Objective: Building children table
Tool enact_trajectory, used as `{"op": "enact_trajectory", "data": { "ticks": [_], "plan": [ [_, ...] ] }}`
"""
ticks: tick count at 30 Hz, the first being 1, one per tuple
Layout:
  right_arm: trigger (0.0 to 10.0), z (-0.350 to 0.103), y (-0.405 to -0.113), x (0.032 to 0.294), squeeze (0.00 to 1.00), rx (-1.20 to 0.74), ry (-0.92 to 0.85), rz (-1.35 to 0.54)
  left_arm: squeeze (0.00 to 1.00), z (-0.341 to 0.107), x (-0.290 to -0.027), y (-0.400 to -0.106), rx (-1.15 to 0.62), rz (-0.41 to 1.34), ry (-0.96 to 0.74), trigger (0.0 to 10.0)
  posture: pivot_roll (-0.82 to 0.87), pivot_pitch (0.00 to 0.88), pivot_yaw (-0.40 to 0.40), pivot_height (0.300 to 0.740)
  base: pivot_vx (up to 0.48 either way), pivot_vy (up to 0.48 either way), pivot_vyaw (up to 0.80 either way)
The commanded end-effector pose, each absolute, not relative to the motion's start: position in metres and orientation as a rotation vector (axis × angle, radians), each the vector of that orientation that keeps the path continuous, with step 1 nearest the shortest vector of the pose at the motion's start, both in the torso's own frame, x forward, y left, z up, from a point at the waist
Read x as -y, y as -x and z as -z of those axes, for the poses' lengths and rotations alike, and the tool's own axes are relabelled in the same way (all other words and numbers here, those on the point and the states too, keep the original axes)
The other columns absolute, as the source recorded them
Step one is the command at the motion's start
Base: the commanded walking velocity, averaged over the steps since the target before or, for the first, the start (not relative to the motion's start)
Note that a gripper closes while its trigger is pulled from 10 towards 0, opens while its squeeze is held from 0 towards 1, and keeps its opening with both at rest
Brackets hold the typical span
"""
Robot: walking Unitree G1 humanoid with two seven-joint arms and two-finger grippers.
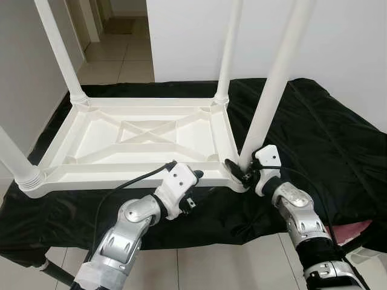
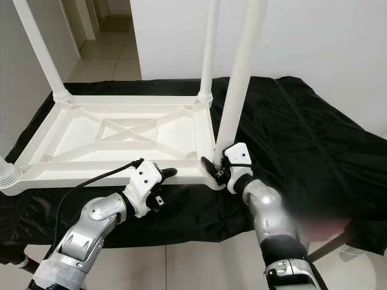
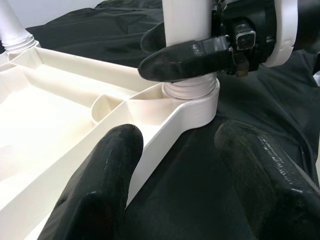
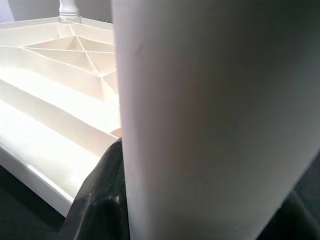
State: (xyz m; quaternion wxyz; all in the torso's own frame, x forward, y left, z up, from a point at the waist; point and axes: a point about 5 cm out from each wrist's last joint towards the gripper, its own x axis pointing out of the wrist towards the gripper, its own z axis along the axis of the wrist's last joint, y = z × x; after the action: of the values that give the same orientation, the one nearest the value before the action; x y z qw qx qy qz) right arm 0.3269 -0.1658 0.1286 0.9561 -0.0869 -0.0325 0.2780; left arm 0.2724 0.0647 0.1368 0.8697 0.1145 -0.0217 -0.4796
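Right pincer clamped on white leg just above corner socket. Left pincer fingers apart, straddling tabletop near rim. Tabletop upside down on black-draped worktop. Plastic likely light, stiff, slick; grip leg low.

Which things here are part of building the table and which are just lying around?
Job: white table top, upside down; near-right leg, gripped by right gripper; three other legs; left gripper, jaws open.
Lying about: black cloth; pink item.

bright even indoor light | soft shadows | right wrist close-up blurred | head views sharp
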Motion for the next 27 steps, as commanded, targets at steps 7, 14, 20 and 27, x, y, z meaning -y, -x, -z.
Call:
{"op": "enact_trajectory", "data": {
  "ticks": [7,14,20,27],
  "plan": [
    [8.2,-0.12,-0.327,0.171,0.0,0.026,0.172,-0.591,0.0,-0.139,-0.071,-0.275,0.058,0.908,-0.25,10.0,0.02,0.002,0.003,0.74,0.0,0.0,0.0],
    [10.0,-0.116,-0.325,0.166,0.0,0.006,0.086,-0.485,0.0,-0.139,-0.071,-0.275,0.057,0.911,-0.25,10.0,0.02,0.008,0.01,0.74,0.0,0.0,0.0],
    [10.0,-0.113,-0.317,0.151,0.0,0.006,0.014,-0.323,0.0,-0.139,-0.071,-0.275,0.055,0.916,-0.249,10.0,0.01,0.014,0.018,0.74,0.0,0.0,0.0],
    [10.0,-0.108,-0.312,0.144,0.0,-0.016,-0.036,-0.123,0.0,-0.138,-0.07,-0.274,0.052,0.923,-0.247,10.0,0.0,0.017,0.021,0.74,0.0,0.0,0.0]
  ]
}}
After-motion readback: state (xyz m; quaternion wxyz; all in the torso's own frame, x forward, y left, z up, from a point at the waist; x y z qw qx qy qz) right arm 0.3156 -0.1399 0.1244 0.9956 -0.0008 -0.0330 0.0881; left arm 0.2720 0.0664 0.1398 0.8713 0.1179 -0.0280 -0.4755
